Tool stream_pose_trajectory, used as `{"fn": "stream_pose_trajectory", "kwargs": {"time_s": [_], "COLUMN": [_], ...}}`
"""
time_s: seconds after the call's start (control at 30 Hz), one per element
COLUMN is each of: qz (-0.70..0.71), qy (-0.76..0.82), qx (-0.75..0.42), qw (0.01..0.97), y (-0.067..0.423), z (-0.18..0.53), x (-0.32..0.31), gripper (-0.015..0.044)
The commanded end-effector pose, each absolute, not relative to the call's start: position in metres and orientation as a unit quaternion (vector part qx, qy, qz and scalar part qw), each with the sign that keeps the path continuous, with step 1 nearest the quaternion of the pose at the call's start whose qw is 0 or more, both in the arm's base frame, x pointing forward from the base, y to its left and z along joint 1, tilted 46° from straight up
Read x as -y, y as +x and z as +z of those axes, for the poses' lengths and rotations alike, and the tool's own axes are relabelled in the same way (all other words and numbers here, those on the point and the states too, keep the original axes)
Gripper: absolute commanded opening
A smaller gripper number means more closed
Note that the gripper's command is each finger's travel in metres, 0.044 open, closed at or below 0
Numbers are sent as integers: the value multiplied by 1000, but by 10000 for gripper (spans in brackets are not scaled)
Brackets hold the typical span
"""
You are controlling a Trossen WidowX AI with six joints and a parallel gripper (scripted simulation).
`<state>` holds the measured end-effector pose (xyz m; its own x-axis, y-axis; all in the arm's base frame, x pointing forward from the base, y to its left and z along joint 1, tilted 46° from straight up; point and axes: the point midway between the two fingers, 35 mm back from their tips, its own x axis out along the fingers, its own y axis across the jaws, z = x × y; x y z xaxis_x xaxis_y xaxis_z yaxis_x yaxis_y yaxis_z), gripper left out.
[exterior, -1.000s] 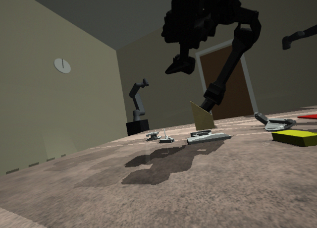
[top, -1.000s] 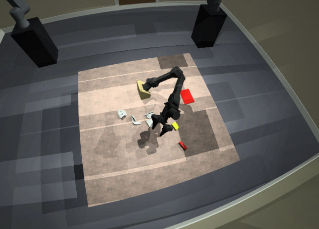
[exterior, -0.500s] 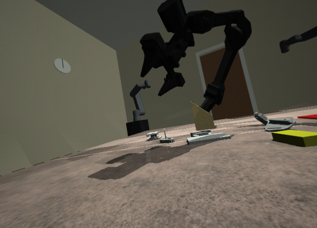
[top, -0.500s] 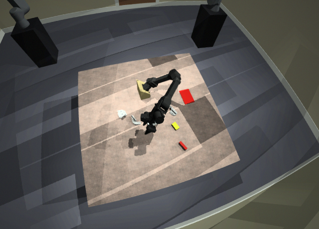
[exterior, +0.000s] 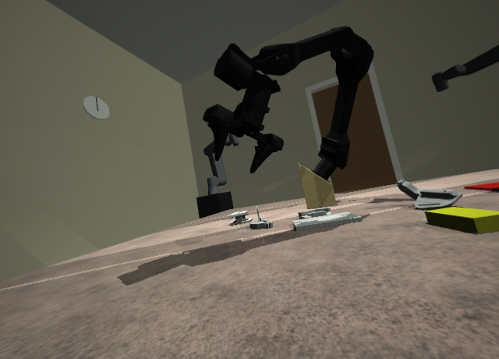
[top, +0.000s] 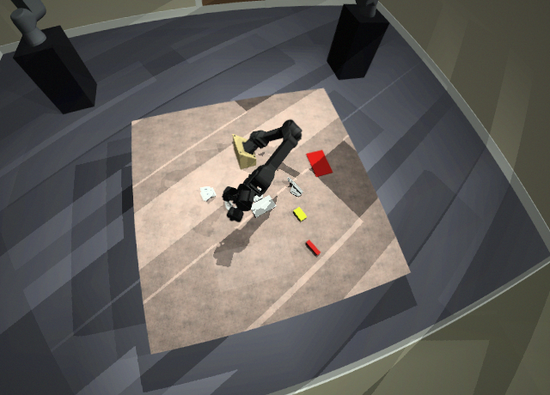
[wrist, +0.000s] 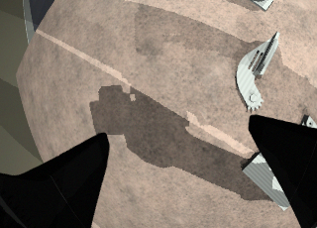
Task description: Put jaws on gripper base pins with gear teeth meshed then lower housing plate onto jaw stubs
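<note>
My gripper (top: 229, 204) (exterior: 235, 166) (wrist: 181, 132) is open and empty, high above the table. One pale jaw with gear teeth (exterior: 260, 225) (wrist: 243, 79) lies beyond the fingers in the wrist view; the top view mostly hides it behind the gripper. The other jaw (top: 295, 188) (exterior: 438, 197) lies nearer the yellow block. A pale flat plate (top: 263, 206) (exterior: 328, 221) (wrist: 264, 180) lies between them, close beside a small pale part (exterior: 314, 213) (wrist: 308, 121). Another pale part (top: 206, 192) (exterior: 238, 215) stands farthest left in the top and exterior views. I cannot tell which part is the base.
A yellow block (top: 299, 214) (exterior: 459, 218), a red bar (top: 312, 247) and a red slab (top: 319, 163) (exterior: 487, 186) lie on the right side of the table in the top view. The arm's tan wedge mount (top: 243, 153) (exterior: 316, 190) stands behind the pale parts.
</note>
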<state>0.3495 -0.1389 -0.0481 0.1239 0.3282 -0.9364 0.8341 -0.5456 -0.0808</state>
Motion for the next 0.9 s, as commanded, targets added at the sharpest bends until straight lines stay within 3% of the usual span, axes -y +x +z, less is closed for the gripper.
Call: {"fn": "stream_pose_trajectory", "kwargs": {"time_s": [0.0, 0.7, 0.87], "qz": [-540, -599, -601], "qy": [710, 682, 678], "qx": [-414, -405, -403], "qw": [183, -110, -131], "y": [332, 257, 252], "z": [-63, -101, -103], "x": [140, 131, 130], "gripper": [440, 440, 440]}}
